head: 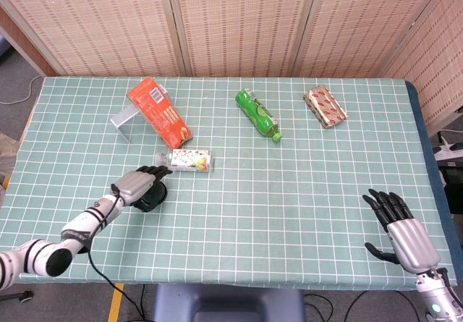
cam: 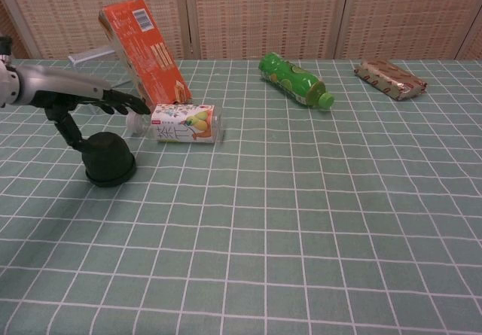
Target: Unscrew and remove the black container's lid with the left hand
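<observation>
Because the left hand (cam: 71, 94) hovers over the black container (cam: 110, 159) with fingers spread and nothing steadying it, twisting may spin it across the bench (head: 304, 184) into the small bottle (cam: 181, 123).

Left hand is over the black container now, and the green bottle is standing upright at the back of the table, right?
Not quite. The left hand is over the black container, but the green bottle is lying on its side at the back of the table, not standing upright. The chest view shows this plainly.
</observation>
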{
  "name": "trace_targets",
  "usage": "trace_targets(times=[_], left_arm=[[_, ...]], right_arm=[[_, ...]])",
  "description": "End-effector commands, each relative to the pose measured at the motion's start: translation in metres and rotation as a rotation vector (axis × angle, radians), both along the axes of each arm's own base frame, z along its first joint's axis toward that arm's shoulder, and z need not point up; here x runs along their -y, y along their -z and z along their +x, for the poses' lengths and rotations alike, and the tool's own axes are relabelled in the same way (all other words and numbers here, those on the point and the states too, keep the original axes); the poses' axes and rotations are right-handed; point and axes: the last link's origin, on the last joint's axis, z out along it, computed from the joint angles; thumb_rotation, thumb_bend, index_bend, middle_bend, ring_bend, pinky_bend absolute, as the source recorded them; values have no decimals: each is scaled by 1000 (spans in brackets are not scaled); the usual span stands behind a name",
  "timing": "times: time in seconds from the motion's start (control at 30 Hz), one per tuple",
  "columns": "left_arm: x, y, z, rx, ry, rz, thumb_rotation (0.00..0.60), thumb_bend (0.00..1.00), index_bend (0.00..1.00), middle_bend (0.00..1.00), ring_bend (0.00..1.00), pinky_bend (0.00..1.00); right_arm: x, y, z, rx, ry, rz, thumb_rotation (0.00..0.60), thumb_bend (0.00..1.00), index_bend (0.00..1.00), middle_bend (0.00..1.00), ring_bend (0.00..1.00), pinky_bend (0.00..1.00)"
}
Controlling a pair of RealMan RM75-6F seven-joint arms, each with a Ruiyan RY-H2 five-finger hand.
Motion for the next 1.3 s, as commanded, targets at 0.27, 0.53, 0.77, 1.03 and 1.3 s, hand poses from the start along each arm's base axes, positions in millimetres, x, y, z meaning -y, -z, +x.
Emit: trace_targets(times=[0.27,0.53,0.77,1.03,1.3], left_arm=[[-21,24,4,-194,5,-32,600,354,0,0,0,68],[-18,26,7,-257,-13,-36,600,353,0,0,0,89],[-18,28,-2,-350,-51,-57,600,351,0,0,0,182],[-17,32,-4,-406,-44,-57,600,345,29,0,12,285],[-13,34,-6,-453,-17,-54,600,340,116,86,110,352]], right_arm=[[3,-3,-2,12,13,-10,600,132,0,0,0,0],[4,-2,-2,14,13,-10,600,133,0,0,0,0],[4,-3,-2,18,14,-11,600,132,0,0,0,0],[4,-3,-1,26,13,-11,600,133,0,0,0,0],[4,-2,0,45,13,11,600,132,0,0,0,0]])
